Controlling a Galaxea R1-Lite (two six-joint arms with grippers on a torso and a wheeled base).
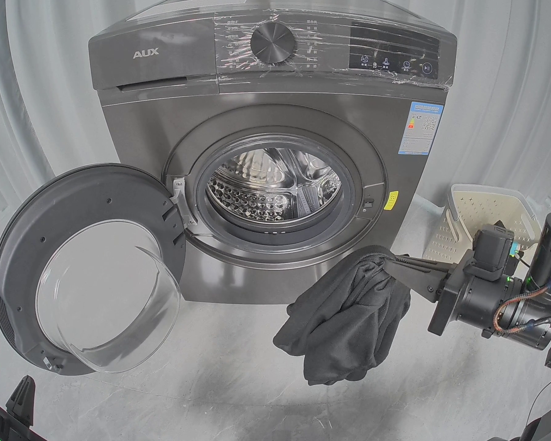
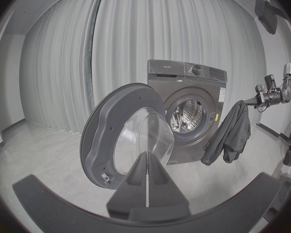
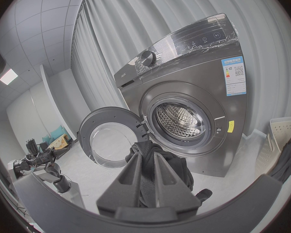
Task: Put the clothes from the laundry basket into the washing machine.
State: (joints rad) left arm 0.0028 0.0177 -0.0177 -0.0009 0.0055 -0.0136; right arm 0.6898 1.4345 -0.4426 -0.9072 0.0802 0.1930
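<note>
Low at the frame's right, the right gripper [image 1: 389,263] pinches a dark garment [image 1: 343,320] so it hangs free near the washing machine's [image 1: 257,124] open mouth; the left gripper [image 2: 147,154] rests pressed together.

**Staged test room behind curtains**

The washing machine [image 1: 269,154] stands alone on a pale marbled floor [image 1: 226,350], more like a lab or demo studio than a home. Pale floor-to-ceiling curtains [image 2: 119,49] line the walls. Clear protective film [image 1: 324,47] wraps the control panel. Overhead are office-style ceiling tiles [image 3: 38,16] and a flat panel light [image 3: 8,76].
</note>
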